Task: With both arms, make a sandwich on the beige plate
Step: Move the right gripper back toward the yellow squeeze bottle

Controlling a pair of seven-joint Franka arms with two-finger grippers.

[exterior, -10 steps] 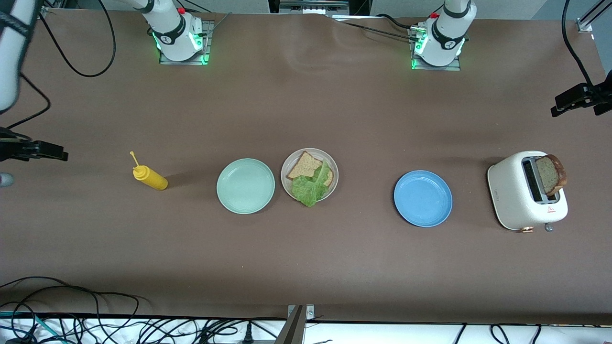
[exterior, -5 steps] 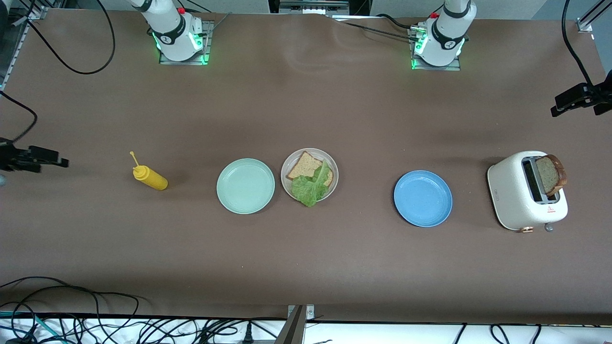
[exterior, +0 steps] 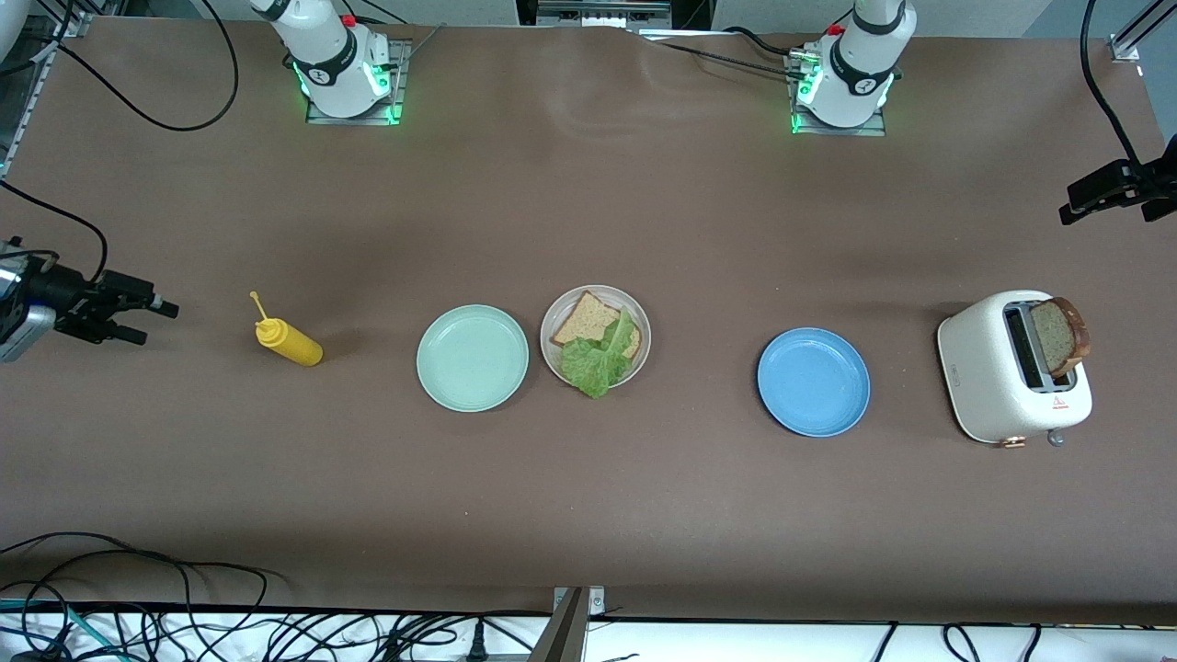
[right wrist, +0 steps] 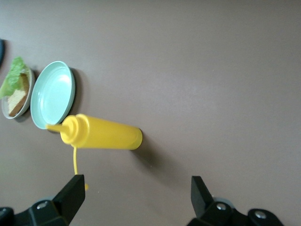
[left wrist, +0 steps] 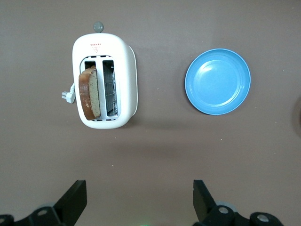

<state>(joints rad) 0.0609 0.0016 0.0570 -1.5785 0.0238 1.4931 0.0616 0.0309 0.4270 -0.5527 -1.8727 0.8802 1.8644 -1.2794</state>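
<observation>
The beige plate [exterior: 552, 357] sits mid-table with a brown bread slice [exterior: 583, 319] and a ruffled green lettuce leaf [exterior: 594, 361] on it; the slice's corner [exterior: 634, 344] shows under the leaf. Another bread slice [exterior: 1058, 334] stands in the white toaster [exterior: 998, 382] at the left arm's end. My left gripper [exterior: 1067, 208] hangs open and holds nothing; in its wrist view [left wrist: 140, 202] the toaster [left wrist: 124, 70] is in sight. My right gripper [exterior: 151, 323] is open beside the yellow bottle [exterior: 291, 343], holding nothing [right wrist: 136, 200].
A mint green plate [exterior: 473, 358] lies beside the beige plate toward the right arm's end. A blue plate [exterior: 814, 382] lies between the beige plate and the toaster. The yellow bottle [right wrist: 103, 134] lies on its side. Cables run along the table's near edge.
My right gripper has come in from the table's end toward the yellow bottle. The left gripper and the things on the table have not moved.
</observation>
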